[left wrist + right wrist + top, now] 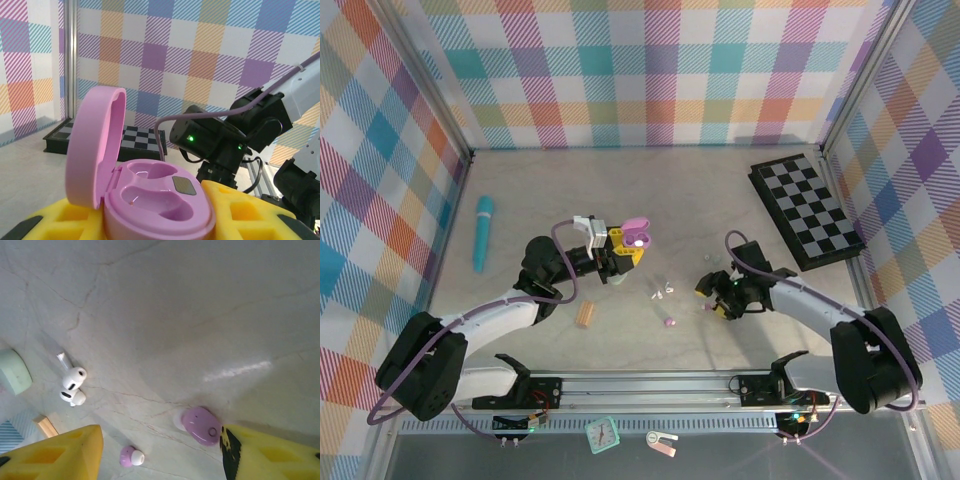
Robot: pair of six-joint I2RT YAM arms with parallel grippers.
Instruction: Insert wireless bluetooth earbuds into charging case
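My left gripper (623, 248) is shut on the pink charging case (160, 200), held off the table between its yellow fingers (240, 210). The case's lid (92, 150) stands open and both wells are empty. My right gripper (161, 442) is open, low over the table. A purple earbud (201, 425) lies between its fingers, close against the right finger (260, 455) and well clear of the left finger (60, 455). A second purple earbud (131, 456) lies near the left finger. Two white earbuds (72, 385) lie together farther off (665, 290).
A tan ribbed block (585, 314) lies in front of the left arm. A pale green case (12, 371) sits near the white buds. A teal cylinder (482, 232) lies at the left, a checkerboard (807, 210) at the back right.
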